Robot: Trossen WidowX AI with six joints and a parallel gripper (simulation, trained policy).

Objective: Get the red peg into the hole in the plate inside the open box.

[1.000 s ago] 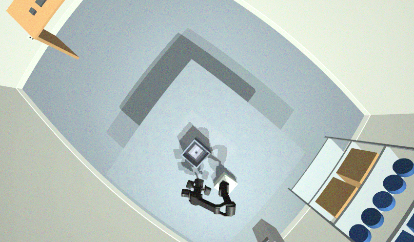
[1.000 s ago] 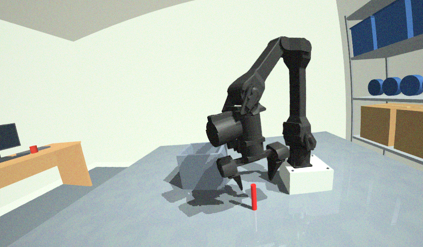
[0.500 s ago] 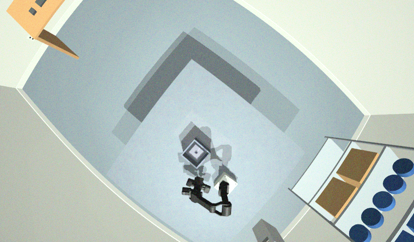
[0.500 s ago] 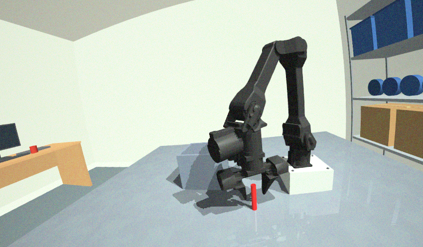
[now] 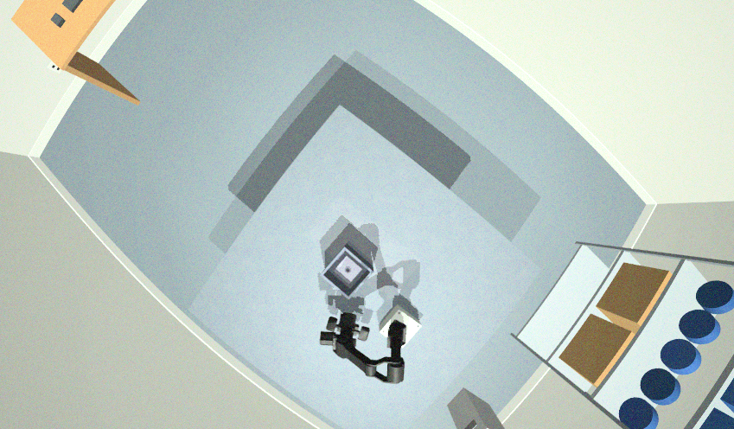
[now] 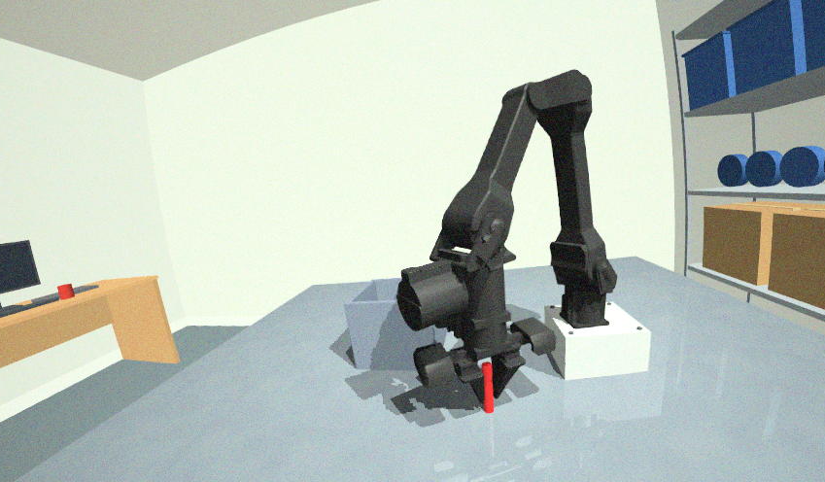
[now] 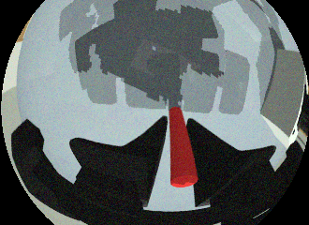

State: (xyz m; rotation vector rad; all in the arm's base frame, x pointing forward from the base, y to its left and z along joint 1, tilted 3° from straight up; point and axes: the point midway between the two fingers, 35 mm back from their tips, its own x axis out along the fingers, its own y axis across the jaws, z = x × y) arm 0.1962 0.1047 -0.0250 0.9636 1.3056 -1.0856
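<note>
The red peg (image 6: 488, 389) (image 7: 182, 152) stands upright on the table. My gripper (image 5: 347, 329) (image 6: 488, 396) (image 7: 177, 118) points down low over the table, with its fingers on either side of the peg. The fingers are narrowly open: in the wrist view, bare table shows between the left finger and the peg, and the peg's upper part overlaps the right finger. The open grey box (image 5: 359, 282) (image 6: 373, 338) stands behind and left of the gripper in the exterior view. Its bottom plate (image 5: 340, 266) shows a small dark central hole in the top view.
The white base block (image 5: 409, 324) (image 6: 606, 356) of the arm stands right of the gripper. The box wall rises close behind the gripper in the exterior view. A shelf rack stands off to the right, and a wooden desk (image 6: 140, 317) off to the left.
</note>
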